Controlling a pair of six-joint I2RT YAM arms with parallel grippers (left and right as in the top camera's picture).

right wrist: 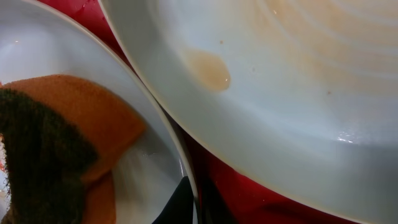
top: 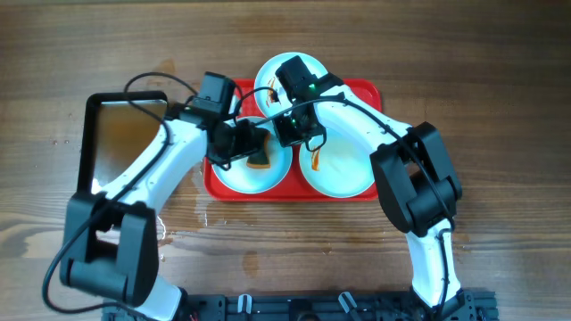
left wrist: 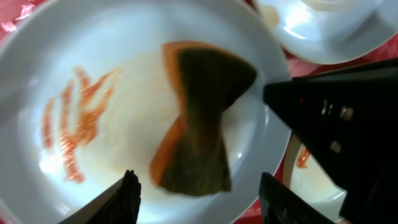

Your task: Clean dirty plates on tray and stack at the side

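Note:
The red tray (top: 364, 90) holds three pale plates. The front left plate (top: 239, 180) has orange-red smears and an orange and green sponge (top: 260, 160) lying on it. My left gripper (top: 234, 147) hovers over this plate, open and empty. In the left wrist view its fingers (left wrist: 199, 190) straddle the near end of the sponge (left wrist: 199, 118) above the plate (left wrist: 124, 37). My right gripper (top: 287, 132) is shut on this plate's rim (right wrist: 155, 118), pinching it (right wrist: 193, 200). The front right plate (top: 346, 176) and the back plate (top: 268, 76) are also smeared.
A black-rimmed metal pan (top: 125, 134) lies left of the tray. Wet spots (top: 205, 214) mark the wood in front of the tray. A second plate with a brownish film (right wrist: 280, 74) lies close beside the held rim. Red tray floor (right wrist: 249, 199) shows between the two.

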